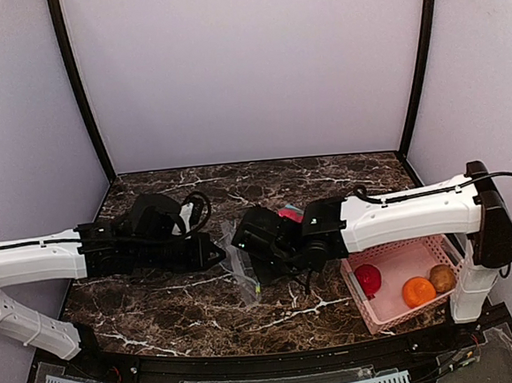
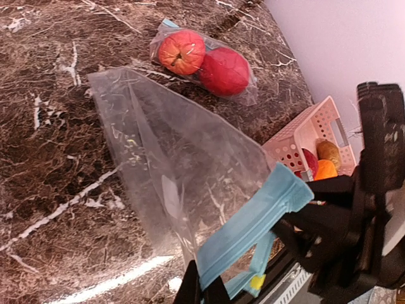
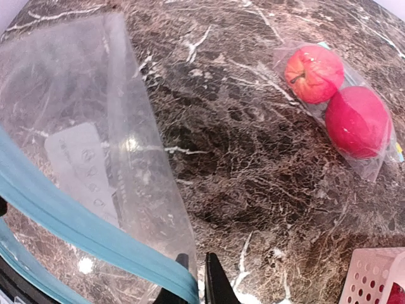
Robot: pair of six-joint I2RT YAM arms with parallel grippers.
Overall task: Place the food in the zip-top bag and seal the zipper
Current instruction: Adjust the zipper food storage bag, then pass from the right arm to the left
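Above marble (image 1: 159,306), left end effector (image 2: 201,288) and right end effector (image 3: 196,278) pinch bag (image 2: 177,164).

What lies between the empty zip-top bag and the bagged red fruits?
Only bare marble tabletop; the right wrist view shows that stretch between zip-top bag and bagged red fruits clearly.

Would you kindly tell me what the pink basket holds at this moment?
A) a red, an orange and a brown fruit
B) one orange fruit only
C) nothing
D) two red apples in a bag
A: the top view shows a red fruit, an orange fruit and a brown fruit lying inside the pink basket.
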